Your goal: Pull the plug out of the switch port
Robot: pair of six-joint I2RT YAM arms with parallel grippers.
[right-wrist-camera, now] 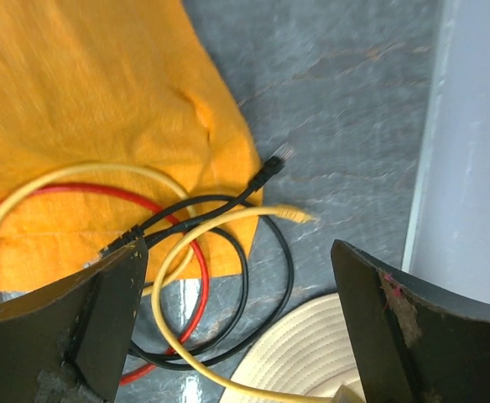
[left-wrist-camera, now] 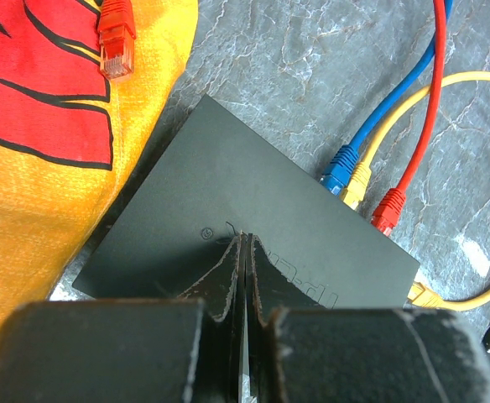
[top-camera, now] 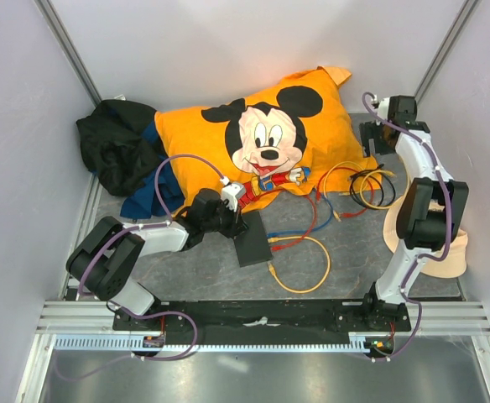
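Four plugs line the port edge of the switch (left-wrist-camera: 228, 210) in your left wrist view. There's a blue plug (left-wrist-camera: 339, 170), a yellow plug (left-wrist-camera: 356, 185) just beside it, a red plug (left-wrist-camera: 387, 210) a little farther along, and a second yellow plug (left-wrist-camera: 424, 294) down at the corner.

The switch lies flat on the grey table (top-camera: 354, 252), near the front and just beside the lower edge of the orange pillow (top-camera: 312, 126). Your left gripper (left-wrist-camera: 241, 241) is pinched tight, fingers pressed together with nothing between them. Its tips are over the switch's top face, but you cannot tell whether they touch it. A loose orange plug (left-wrist-camera: 116, 38) rests on the pillow.

Over at the far right, your right gripper (right-wrist-camera: 238, 252) hangs with its jaws wide apart, holding nothing. It's above a loose tangle of yellow, black and red cables (right-wrist-camera: 186, 218) spilling off the pillow's corner. A woven beige disc (right-wrist-camera: 299, 357) lies just beside that tangle, and a black cloth heap (top-camera: 115, 143) sits at the far left.
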